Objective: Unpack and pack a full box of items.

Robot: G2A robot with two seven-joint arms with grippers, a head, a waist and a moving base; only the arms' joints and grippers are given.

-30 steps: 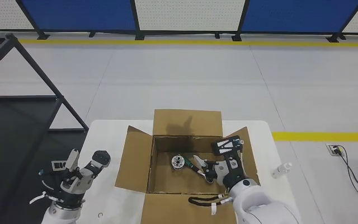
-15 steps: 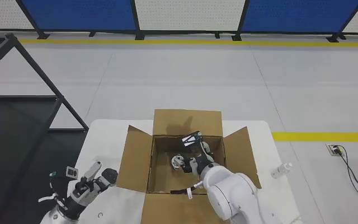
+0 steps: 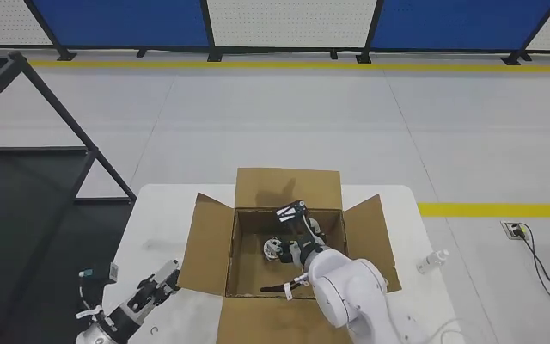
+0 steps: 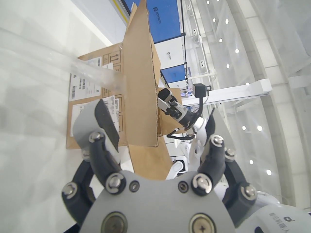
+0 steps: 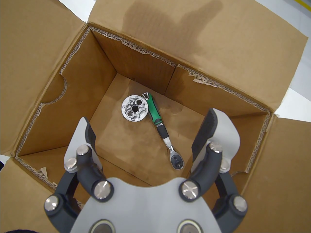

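Ratchet (image 5: 161, 129) and disc (image 5: 134, 108) lie touching on box (image 5: 194, 37) floor, below right gripper (image 5: 149, 118), fingers spread wide, empty; left gripper (image 4: 156, 109) likewise.

Grey floor (image 3: 284, 112), blue panels (image 3: 129, 21)

My right tool (image 5: 148, 122) hangs pointing slightly down, jaws spread wide with nothing between them. My left tool (image 4: 156, 117) sits low at my left side, lying almost level and rolled sideways, jaws also wide apart, empty.
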